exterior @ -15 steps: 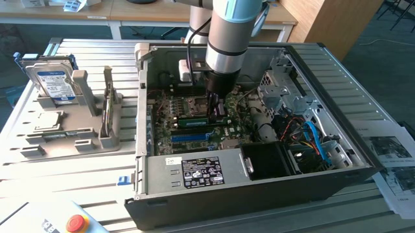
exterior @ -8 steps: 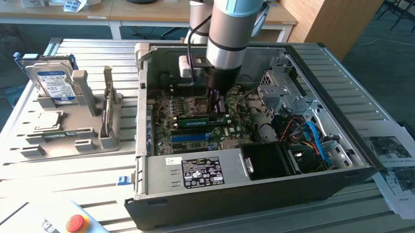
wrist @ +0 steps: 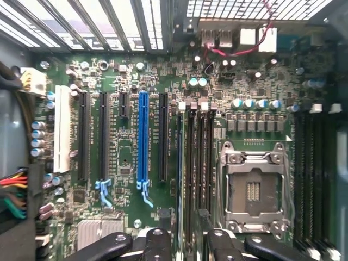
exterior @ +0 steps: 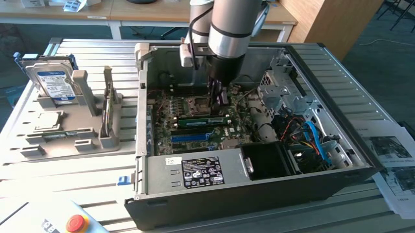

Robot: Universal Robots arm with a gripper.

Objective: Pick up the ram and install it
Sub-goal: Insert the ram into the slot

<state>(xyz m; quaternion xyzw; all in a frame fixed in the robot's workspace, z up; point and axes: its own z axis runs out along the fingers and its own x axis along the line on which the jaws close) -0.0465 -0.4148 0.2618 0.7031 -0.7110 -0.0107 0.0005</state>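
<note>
The ram (exterior: 201, 120), a narrow green stick with dark chips, sits lengthwise among the memory slots on the motherboard (exterior: 188, 109) inside the open computer case (exterior: 259, 179). My gripper (exterior: 219, 99) hangs straight down inside the case, just above the ram's end toward the exterior view's right. I cannot tell whether it touches the ram. In the wrist view the gripper (wrist: 187, 242) looks down on the dark memory slots (wrist: 197, 163), between the blue slot strip (wrist: 143, 136) and the empty processor socket (wrist: 253, 187). There the ram is hard to tell from the slots.
A grey holder (exterior: 68, 121) at the exterior view's left carries a hard drive (exterior: 55, 85) and a square silver chip (exterior: 46, 121). Cables (exterior: 311, 138), a drive cage (exterior: 285, 94) and the power supply (exterior: 201, 172) crowd the case. A red stop button (exterior: 77, 223) sits near the front.
</note>
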